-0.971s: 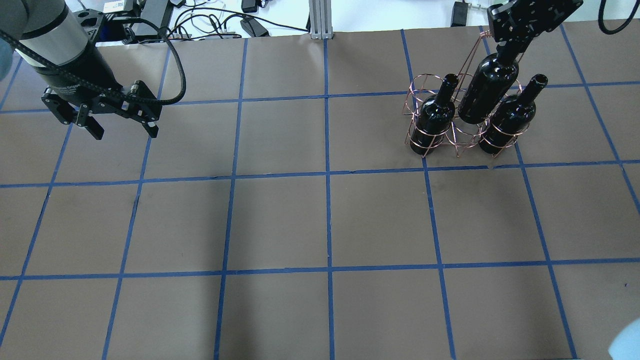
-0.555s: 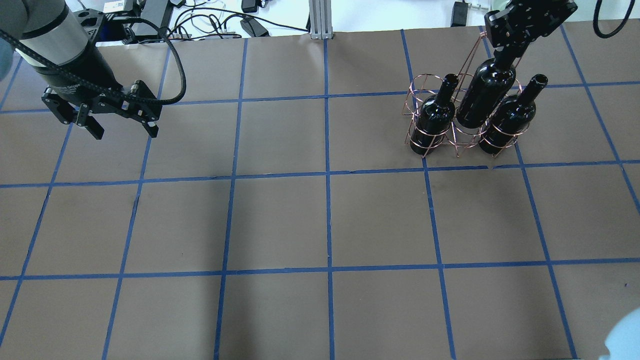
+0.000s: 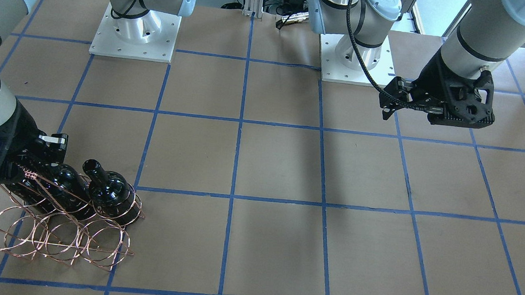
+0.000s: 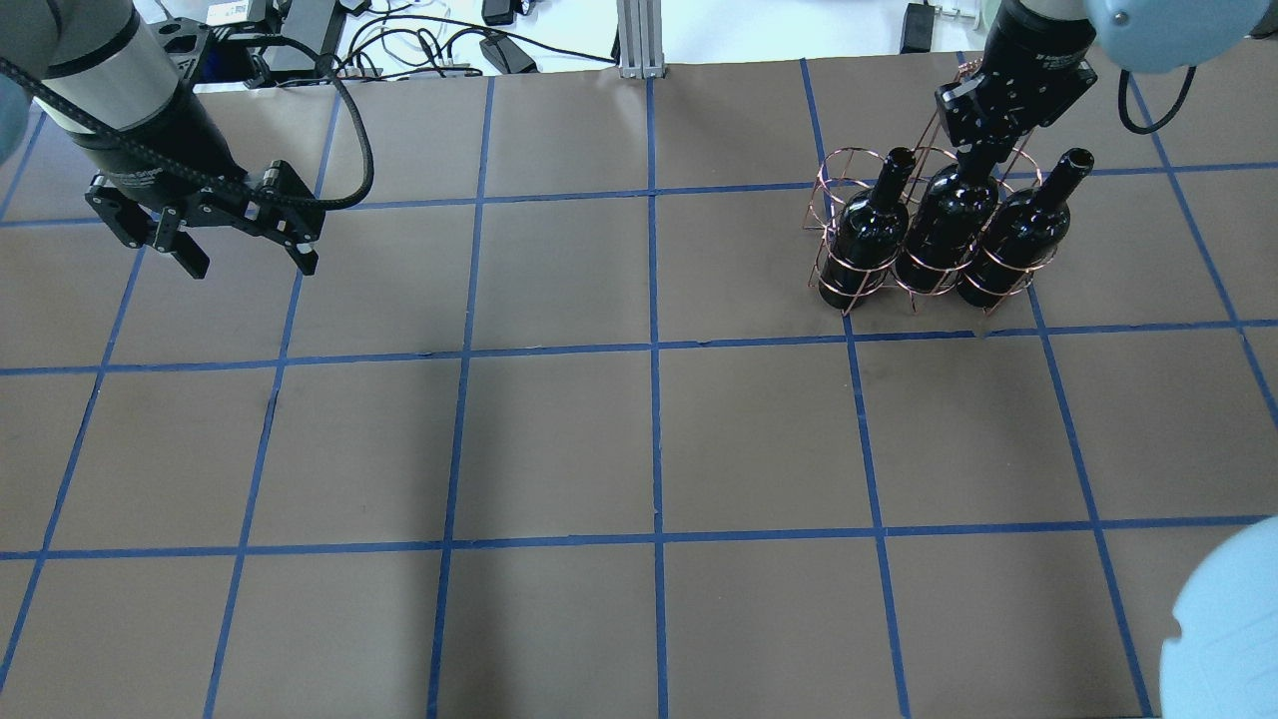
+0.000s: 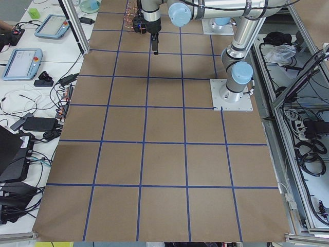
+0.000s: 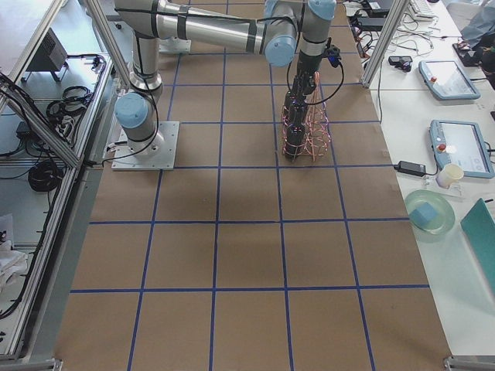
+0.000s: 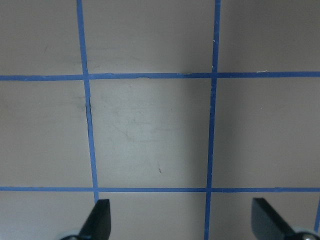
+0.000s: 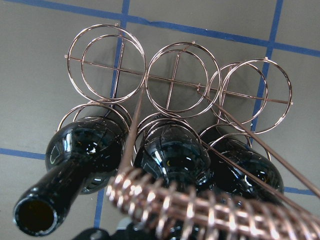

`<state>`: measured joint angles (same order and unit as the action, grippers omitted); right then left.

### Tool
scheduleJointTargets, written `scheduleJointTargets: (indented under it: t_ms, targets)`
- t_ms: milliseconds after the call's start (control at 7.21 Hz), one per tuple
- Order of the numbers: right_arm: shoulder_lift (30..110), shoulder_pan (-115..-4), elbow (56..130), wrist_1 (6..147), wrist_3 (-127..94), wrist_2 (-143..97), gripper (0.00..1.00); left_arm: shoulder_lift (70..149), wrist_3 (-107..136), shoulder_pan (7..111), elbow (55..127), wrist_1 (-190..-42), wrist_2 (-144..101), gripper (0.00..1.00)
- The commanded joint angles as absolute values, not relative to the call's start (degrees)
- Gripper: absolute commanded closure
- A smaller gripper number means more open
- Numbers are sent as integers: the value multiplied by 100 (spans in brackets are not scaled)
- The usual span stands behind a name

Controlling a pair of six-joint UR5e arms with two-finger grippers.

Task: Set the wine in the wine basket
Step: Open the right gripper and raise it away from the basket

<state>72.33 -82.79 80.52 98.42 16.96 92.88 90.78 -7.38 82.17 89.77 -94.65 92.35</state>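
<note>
The copper wire wine basket [image 4: 837, 172] stands at the far right of the table, and also shows in the front view [image 3: 59, 241] and the right wrist view [image 8: 182, 80]. Three black wine bottles stand in its near row of rings. My right gripper [image 4: 983, 152] is shut on the neck of the middle bottle [image 4: 944, 235], which sits in the middle ring [image 8: 172, 155] between the other two bottles [image 4: 867, 235] [image 4: 1013, 240]. The coil-wrapped handle [image 8: 200, 212] hides that neck in the wrist view. My left gripper [image 4: 250, 268] is open and empty, far left above the table [image 7: 181, 220].
The basket's far row of rings [image 8: 107, 62] holds no bottles. Brown paper with a blue tape grid [image 4: 656, 350] covers the table. Cables and a metal post [image 4: 636, 40] lie along the far edge. The two arm bases [image 3: 135, 27] stand on the robot's side.
My right gripper has come down and towards the basket with the middle bottle. The bottle went from held higher up to standing in the middle ring. The left arm has not moved.
</note>
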Motion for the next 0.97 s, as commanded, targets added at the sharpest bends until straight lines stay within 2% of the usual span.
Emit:
scheduleJointTargets:
  t_ms: [0, 139, 277, 832]
  targets:
    - [7189, -8288, 8112, 9932, 1696, 9290, 61, 9079, -738, 8218, 8982, -9466, 9220, 0]
    - [7224, -8288, 8112, 9958, 1696, 9247, 8, 9105, -738, 8218, 8982, -9466, 9220, 0]
    - [7320, -8288, 8112, 10002, 1696, 9237, 0, 9097, -738, 8226, 9000, -9466, 9220, 0]
    - [8839, -8314, 8112, 9082, 1530, 9290, 0, 9166, -712, 8296, 8956, -9318, 8967, 0]
